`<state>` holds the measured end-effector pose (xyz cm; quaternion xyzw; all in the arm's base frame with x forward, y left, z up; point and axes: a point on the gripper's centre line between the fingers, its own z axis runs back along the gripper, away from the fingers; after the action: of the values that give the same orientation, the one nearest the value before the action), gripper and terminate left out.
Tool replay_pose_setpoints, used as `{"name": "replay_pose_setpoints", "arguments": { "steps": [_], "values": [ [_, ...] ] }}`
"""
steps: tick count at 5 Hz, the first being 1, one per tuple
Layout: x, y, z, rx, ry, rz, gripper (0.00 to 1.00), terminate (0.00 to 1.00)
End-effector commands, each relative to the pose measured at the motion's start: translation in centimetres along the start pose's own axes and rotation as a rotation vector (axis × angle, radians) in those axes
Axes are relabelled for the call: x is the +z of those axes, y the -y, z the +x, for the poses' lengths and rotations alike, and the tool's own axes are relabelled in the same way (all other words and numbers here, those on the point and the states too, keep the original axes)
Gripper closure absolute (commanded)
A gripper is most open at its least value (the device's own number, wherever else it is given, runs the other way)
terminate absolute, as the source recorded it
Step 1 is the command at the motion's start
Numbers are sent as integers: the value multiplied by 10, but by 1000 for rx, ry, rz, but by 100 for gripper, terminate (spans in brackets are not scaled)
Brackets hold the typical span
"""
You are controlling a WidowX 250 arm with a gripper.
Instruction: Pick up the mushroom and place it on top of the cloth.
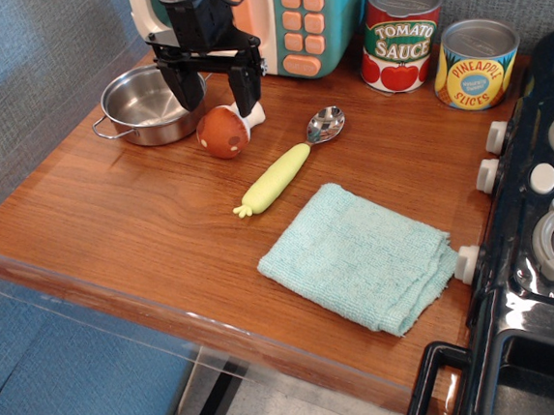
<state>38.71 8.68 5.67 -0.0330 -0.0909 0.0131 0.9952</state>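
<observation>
- The gripper (219, 94) hangs just above the mushroom (224, 131), its two black fingers (244, 90) spread wide and holding nothing.
- One finger hangs over the rim of the steel pot (148, 103); the other stands in front of the mushroom's white stem.
- The mushroom lies on its side on the wooden worktop (133, 230), brown cap toward the camera, just right of the pot.
- The cloth (359, 256) lies flat near the worktop's front right edge, well apart from the mushroom, with nothing on it.
- A spoon (288, 167) with a yellow-green handle lies between mushroom and cloth, touching neither.
- A toy microwave (301, 16) stands behind the gripper; to its right stand a tomato sauce can (399, 37) and a pineapple can (476, 64).
- A black toy stove (542, 242) adjoins the worktop on the right.
</observation>
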Motion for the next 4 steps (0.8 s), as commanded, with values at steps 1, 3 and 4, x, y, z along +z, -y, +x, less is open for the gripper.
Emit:
{"name": "replay_pose_setpoints", "arguments": {
  "steps": [1,3,4],
  "values": [
    [11,0,0,27,25,59,0,0],
    [6,-3,-2,38,14,90,100,0],
    [8,-4,-1,40,18,88,100,0]
  ]
}}
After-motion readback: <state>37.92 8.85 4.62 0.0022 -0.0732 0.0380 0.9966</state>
